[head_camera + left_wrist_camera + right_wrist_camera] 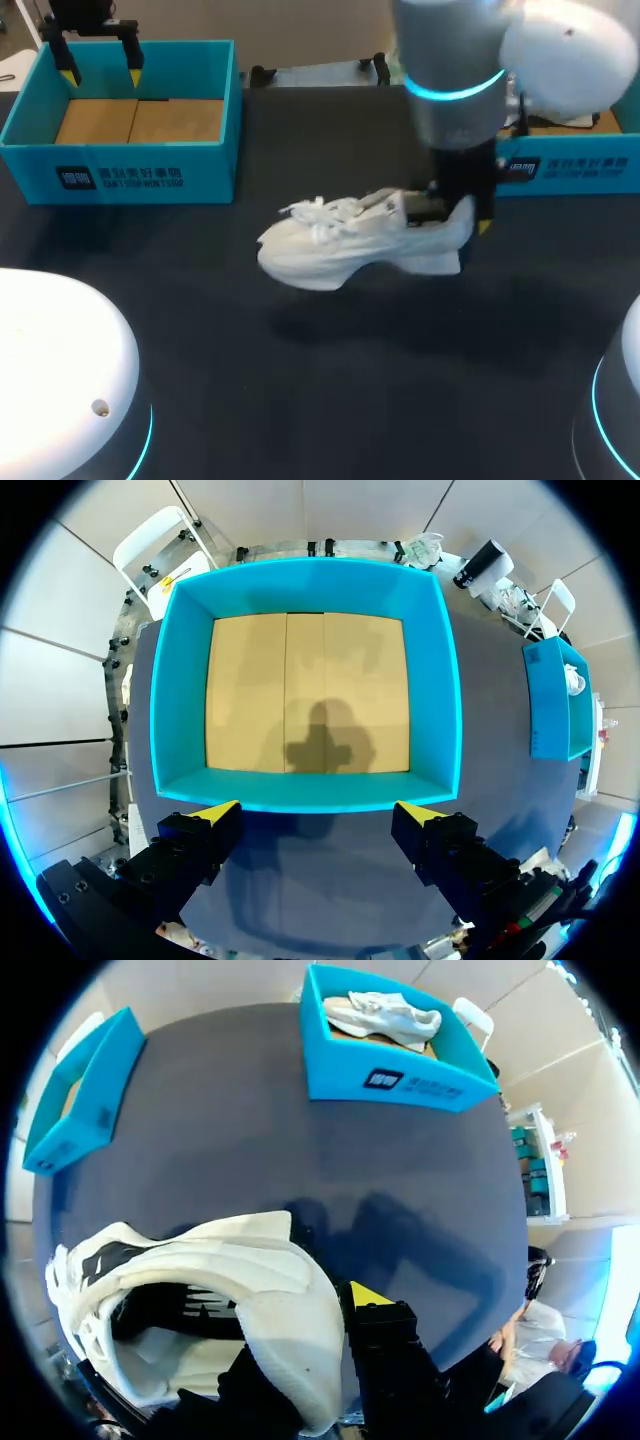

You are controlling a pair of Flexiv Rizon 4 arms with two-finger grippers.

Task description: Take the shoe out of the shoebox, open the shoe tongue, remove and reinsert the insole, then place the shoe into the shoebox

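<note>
A white shoe [345, 242] hangs above the dark table [330, 390], toe toward the left, casting a shadow below. My right gripper [458, 215] is shut on its heel. In the right wrist view the heel collar of the shoe [200, 1290] sits in the right gripper [310, 1330]; one yellow fingertip [365, 1295] shows outside the heel and the other is hidden. My left gripper [100, 73] stands open over an empty teal box [125, 160]. The left gripper [318, 815] has nothing between its fingers, and the box's cardboard floor [305, 690] is bare.
A second teal box [575, 168] stands at the back right, partly behind my right arm. In the right wrist view this box [400, 1078] holds another white shoe [385, 1015]. The empty box [85, 1100] is far off to the side.
</note>
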